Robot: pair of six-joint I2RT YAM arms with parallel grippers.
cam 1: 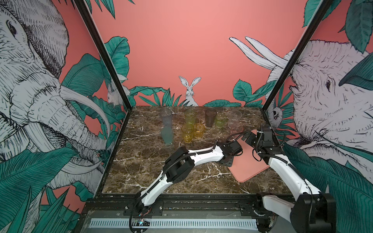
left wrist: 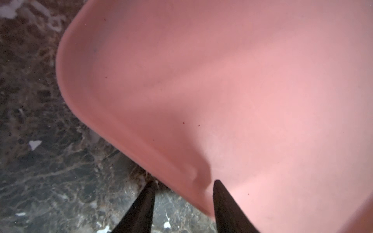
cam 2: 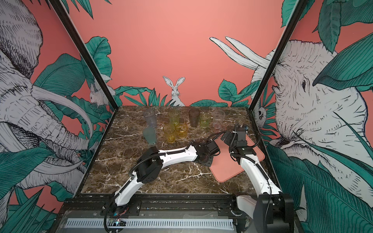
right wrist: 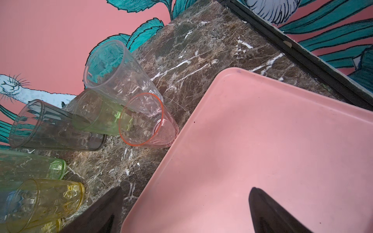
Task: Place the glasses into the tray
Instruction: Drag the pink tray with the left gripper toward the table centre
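Now the left gripper (left wrist: 182, 181) stands narrowed astride the left rim of the tray (cam 1: 247, 161), one finger outside over the marble table (cam 1: 141, 161) and one over the pink floor; whether it pinches the rim I cannot tell. The right gripper (right wrist: 185, 209) hangs wide open above the tray's far edge, holding nothing. The glasses (cam 1: 189, 118) stand upright on the marble beyond the tray, which lies on the table's right side, the pink glass (right wrist: 148, 121) just beside it.

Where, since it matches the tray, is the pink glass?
In both top views the pink glass stands back right, before the clear glass, beside the tray.
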